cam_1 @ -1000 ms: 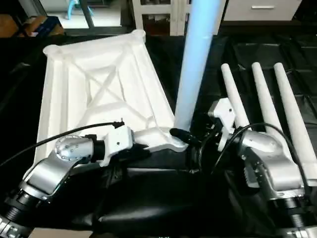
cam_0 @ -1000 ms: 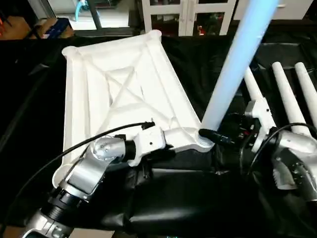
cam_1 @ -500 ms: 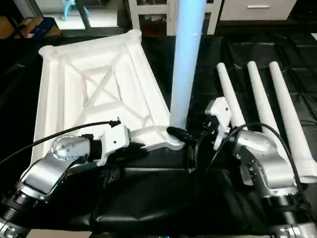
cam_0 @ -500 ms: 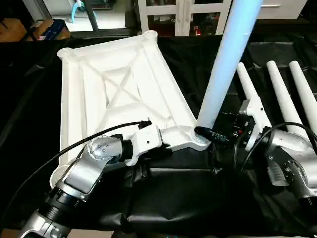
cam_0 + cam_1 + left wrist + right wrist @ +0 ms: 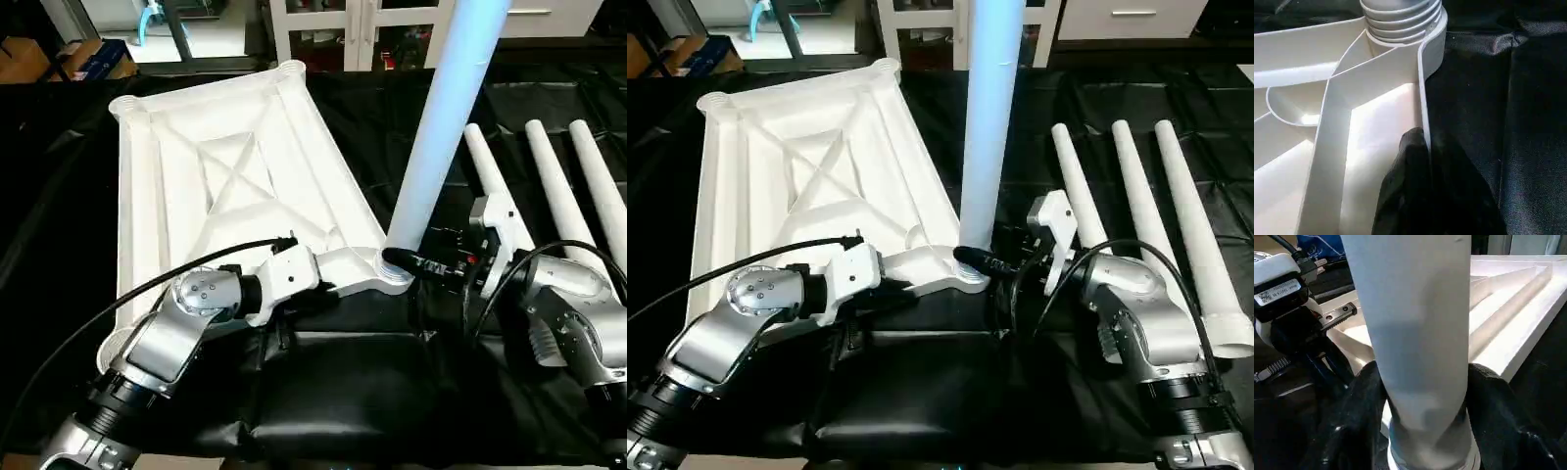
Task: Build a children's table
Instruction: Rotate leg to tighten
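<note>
Seating the first leg (image 5: 446, 127): it stands upright in the near corner socket (image 5: 1400, 19) of the upturned table top (image 5: 225, 176), between my right jaws (image 5: 1420, 431), which clasp its base. My left jaws (image 5: 1422, 196) are clenched on the top's rim. Three legs (image 5: 1136, 206) lie beyond my right jaws, unfitted.

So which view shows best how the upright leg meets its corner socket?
The left wrist view: the upright leg's ribbed end sits in the corner socket, seen close. The right wrist view shows the right end effector around the leg's base. The eye views show it standing at the tabletop's near corner.
</note>
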